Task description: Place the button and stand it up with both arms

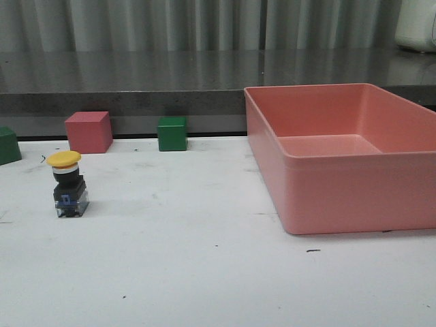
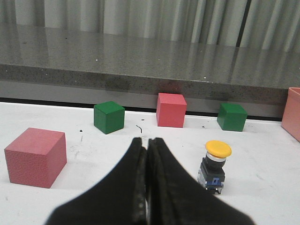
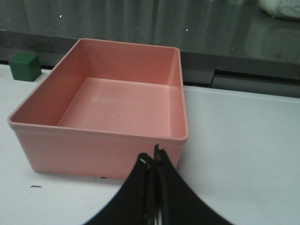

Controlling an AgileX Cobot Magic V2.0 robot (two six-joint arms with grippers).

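The button [image 1: 69,184] stands upright on the white table at the left, yellow cap up, black base with blue contacts down. It also shows in the left wrist view [image 2: 214,163], to one side of my left gripper [image 2: 146,140] and apart from it. The left gripper is shut and empty. My right gripper [image 3: 153,156] is shut and empty, just in front of the pink bin [image 3: 98,145]. Neither arm shows in the front view.
The pink bin [image 1: 327,197] stands empty at the right. A pink cube [image 1: 89,131] and a green cube [image 1: 172,133] sit at the table's back edge, another green cube [image 1: 8,145] at far left. A larger pink cube [image 2: 35,157] lies near the left gripper. A dark counter runs behind.
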